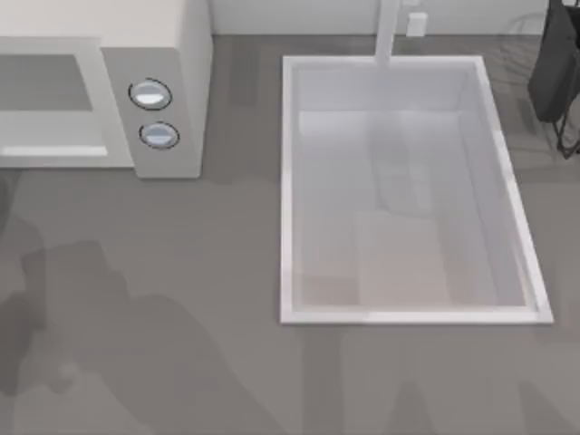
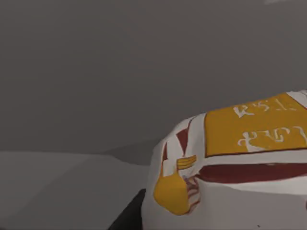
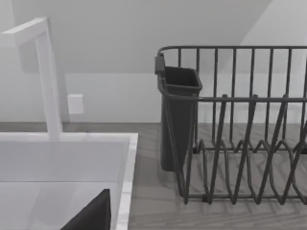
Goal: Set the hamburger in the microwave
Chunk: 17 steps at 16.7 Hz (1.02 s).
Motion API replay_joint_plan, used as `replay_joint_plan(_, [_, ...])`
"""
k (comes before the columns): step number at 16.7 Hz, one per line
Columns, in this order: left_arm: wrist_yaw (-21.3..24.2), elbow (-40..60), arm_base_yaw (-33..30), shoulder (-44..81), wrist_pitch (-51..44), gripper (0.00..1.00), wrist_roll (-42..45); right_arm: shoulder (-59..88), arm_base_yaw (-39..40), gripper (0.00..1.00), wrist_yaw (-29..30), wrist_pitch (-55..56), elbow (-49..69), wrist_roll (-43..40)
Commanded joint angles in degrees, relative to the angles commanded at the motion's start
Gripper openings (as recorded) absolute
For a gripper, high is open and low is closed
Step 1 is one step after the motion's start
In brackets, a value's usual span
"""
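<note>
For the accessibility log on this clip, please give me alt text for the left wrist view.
A wrapped hamburger, white with orange-yellow and dark red patches and white lettering, sits very close to the camera against a plain grey surface. A small dark shape shows at the frame's edge beside it.

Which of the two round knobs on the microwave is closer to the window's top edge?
The upper knob on the microwave; the lower knob sits beneath it, nearer the front.

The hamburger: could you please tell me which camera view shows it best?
The left wrist view: the hamburger sits close up there, its white wrapping with orange and dark red patches plain. The top view shows the microwave and sink instead; the right wrist view shows the sink and a dish rack.
</note>
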Motion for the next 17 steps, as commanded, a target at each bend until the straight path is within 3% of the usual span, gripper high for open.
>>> replay_joint_plan(8, [1.1, 13.3, 0.5, -3.7, -11.2, 0.00, -1.6, 0.0, 0.0, 1.00, 0.0, 0.0, 0.0, 0.0])
replay_joint_plan(14, [1.3, 13.1, 0.4, -3.6, -10.5, 0.00, -2.0, 0.0, 0.0, 1.00, 0.0, 0.0, 0.0, 0.0])
replay_joint_plan(17, [3.6, 11.1, -0.4, -2.9, -5.2, 0.00, -6.2, 0.0, 0.0, 1.00, 0.0, 0.0, 0.0, 0.0])
